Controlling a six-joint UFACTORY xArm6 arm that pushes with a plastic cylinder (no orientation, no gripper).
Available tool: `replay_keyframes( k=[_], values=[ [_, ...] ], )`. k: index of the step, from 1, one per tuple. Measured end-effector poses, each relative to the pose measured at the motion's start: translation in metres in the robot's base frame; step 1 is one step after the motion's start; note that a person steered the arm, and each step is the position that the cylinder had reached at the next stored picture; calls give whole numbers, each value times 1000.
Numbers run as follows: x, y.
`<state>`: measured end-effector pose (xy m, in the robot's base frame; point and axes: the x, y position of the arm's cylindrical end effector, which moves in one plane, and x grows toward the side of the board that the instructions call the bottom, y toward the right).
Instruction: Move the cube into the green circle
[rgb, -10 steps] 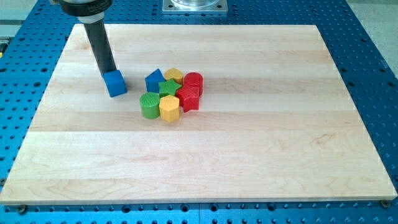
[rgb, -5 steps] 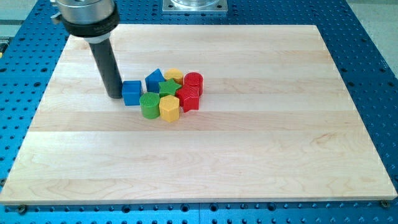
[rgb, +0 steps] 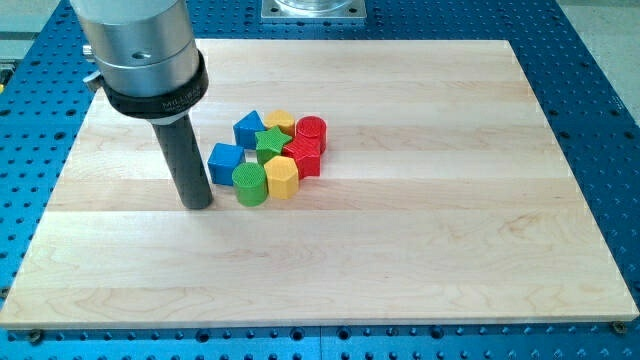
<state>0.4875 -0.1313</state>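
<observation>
The blue cube sits on the wooden board, touching the green cylinder at its lower right. My tip rests on the board just left of and below the cube, a small gap from it, and left of the green cylinder. The rod rises up to the grey arm housing at the view's top left.
A tight cluster lies right of the cube: a blue triangular block, a yellow block, a green star, a yellow hexagon, a red cylinder and a red block. The wooden board lies on a blue perforated table.
My tip moved down and to the right, pushing the blue cube right against the cluster. The green cylinder and yellow hexagon shifted slightly down and right. The tip now sits lower than the cube.
</observation>
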Motion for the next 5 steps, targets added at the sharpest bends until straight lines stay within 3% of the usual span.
replay_keyframes(
  k=[2,3,4,5],
  values=[
    [-34,1],
    [21,-3],
    [59,48],
    [32,67]
  ],
)
